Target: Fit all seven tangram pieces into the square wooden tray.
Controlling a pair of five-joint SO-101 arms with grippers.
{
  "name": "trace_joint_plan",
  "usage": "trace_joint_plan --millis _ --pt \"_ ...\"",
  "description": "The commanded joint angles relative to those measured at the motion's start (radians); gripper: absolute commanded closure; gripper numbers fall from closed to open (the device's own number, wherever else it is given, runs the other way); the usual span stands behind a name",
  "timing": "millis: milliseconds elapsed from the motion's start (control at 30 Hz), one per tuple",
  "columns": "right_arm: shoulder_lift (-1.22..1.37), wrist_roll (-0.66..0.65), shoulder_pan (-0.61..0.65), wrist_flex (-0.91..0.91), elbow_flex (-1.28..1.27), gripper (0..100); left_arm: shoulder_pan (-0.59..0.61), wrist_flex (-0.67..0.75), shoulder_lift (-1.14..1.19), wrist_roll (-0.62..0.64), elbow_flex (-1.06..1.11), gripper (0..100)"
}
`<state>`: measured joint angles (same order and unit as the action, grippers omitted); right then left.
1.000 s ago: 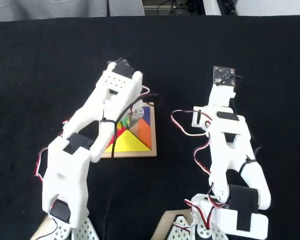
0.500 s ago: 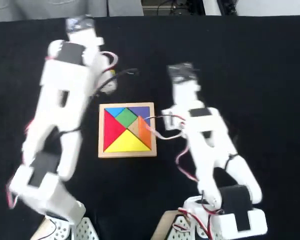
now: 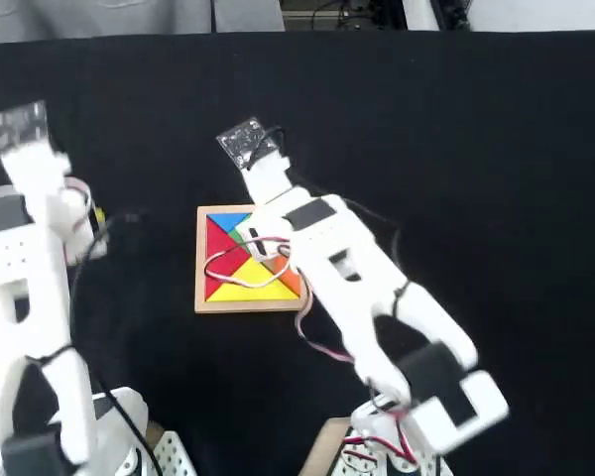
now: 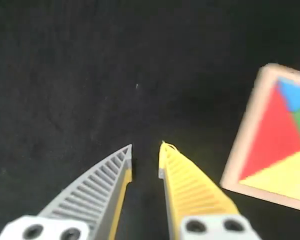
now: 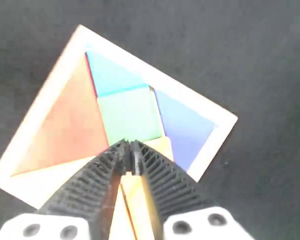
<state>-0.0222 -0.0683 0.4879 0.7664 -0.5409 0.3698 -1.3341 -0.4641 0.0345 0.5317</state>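
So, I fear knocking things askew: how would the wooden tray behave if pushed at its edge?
The wooden tray looks flat and rigid, so it would probably slide whole, not tip. The black cloth beneath may drag on it. Its pieces sit inside the rim, so likely stay put.

Tray (image 3: 200, 270) on the table (image 3: 476, 149).
Pieces (image 3: 244, 289) lie in it; right gripper (image 5: 127, 150) above, left gripper (image 4: 146, 146) off its left side.
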Motion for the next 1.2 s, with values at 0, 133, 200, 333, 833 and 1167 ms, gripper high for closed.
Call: trace_joint_plan --millis 0,133,200,333,833,1167 --pt "0.096 0.002 -0.011 0.040 0.093 98.8 0.022 0.293 -0.169 0.054 0.386 89" --pt "0.143 0.000 -0.031 0.115 0.131 98.8 0.062 0.511 -0.318 0.072 0.599 89" --pt "0.150 0.000 -0.071 0.123 0.137 98.8 0.079 0.606 -0.379 0.069 0.682 89" --pt "0.150 0.006 -0.152 0.123 0.142 98.8 0.031 0.638 -0.479 0.063 0.774 89" --pt "0.081 0.000 -0.123 0.230 0.191 98.8 -0.007 0.640 -0.511 0.063 0.789 89" --pt "0.272 -0.028 -0.060 0.210 0.231 98.8 -0.013 0.640 -0.511 0.063 0.789 89"
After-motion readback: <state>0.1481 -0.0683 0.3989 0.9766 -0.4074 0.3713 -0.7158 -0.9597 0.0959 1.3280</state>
